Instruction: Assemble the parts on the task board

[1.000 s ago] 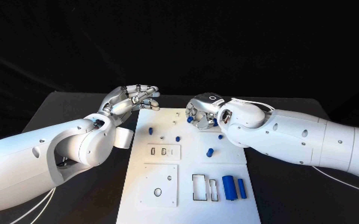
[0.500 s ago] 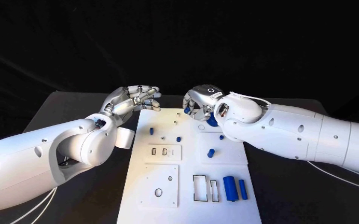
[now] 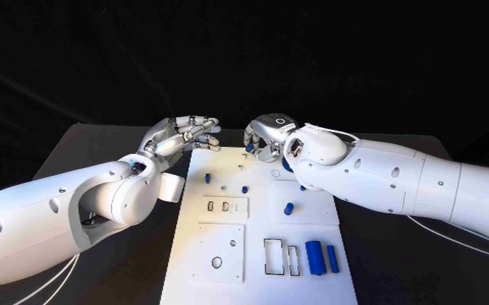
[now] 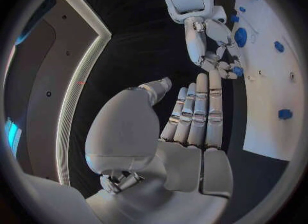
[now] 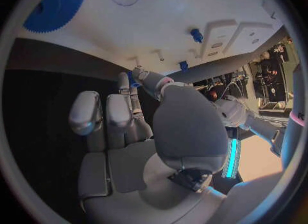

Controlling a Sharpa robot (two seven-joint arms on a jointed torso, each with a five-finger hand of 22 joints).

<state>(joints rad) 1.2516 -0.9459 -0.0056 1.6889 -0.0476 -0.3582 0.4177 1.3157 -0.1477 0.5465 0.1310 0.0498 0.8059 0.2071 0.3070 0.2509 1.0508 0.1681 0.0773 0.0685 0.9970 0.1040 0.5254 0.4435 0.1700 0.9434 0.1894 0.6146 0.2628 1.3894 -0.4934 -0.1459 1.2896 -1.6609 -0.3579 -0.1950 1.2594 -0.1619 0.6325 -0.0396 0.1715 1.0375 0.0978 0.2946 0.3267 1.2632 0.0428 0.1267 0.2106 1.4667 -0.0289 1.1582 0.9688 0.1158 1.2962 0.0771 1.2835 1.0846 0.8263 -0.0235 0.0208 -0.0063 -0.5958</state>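
— At the board's [image 3: 306, 210] far edge, what does the right hand [image 3: 267, 138] hold?
— A small blue part [image 4: 237, 71], pinched at its fingertips just above the white plate.
— And the left hand [image 3: 184, 135]?
— Beside the far-left corner, fingers held out nearly straight, holding nothing. Other parts [image 3: 319, 256] lie near the front.

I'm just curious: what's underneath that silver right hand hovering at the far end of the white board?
Under the silver right hand lies the white task board. Its fingers pinch a small blue part. Whatever lies beneath its palm is hidden.
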